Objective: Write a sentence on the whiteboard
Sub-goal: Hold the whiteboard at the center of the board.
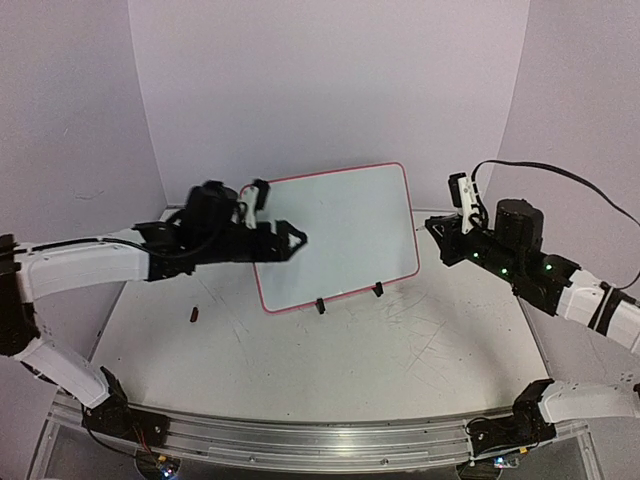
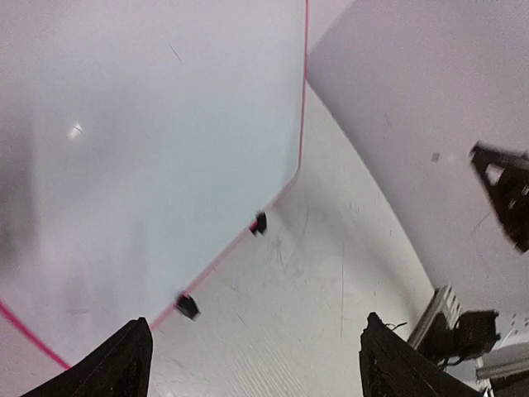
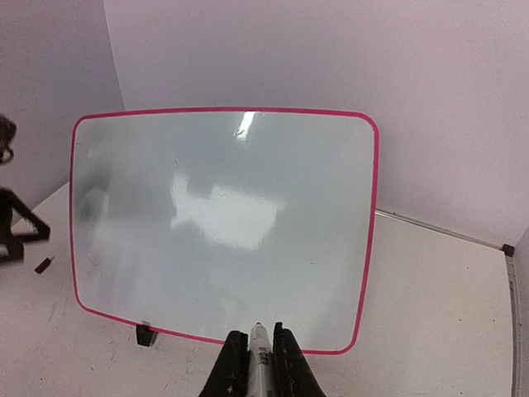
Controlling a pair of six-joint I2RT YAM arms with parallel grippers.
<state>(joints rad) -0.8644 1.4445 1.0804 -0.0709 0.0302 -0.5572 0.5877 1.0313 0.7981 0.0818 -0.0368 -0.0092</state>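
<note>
Closest to the lens, a pale marker (image 3: 261,364) sits pinched tight between the fingers of the right gripper (image 3: 259,335), its tip aimed at the whiteboard (image 3: 223,223). The board stands propped just ahead, its face blank apart from glare. A small dark piece (image 3: 43,265), perhaps a cap, lies on the table (image 3: 430,331) beside the board's lower left corner.

From the left wrist, the left gripper (image 2: 256,368) shows its 2 fingers spread wide with nothing between them, low beside the board's bottom rim and its 2 clip feet (image 2: 188,306).

From above, the left gripper hangs in front of the board's left edge, while the right gripper waits off its right edge, clear of it.

I'd say writing has not begun; this is the approach. Next, the marker tip must reach the board's upper left and press lightly, perhaps with the left gripper steadying the rim.
</note>
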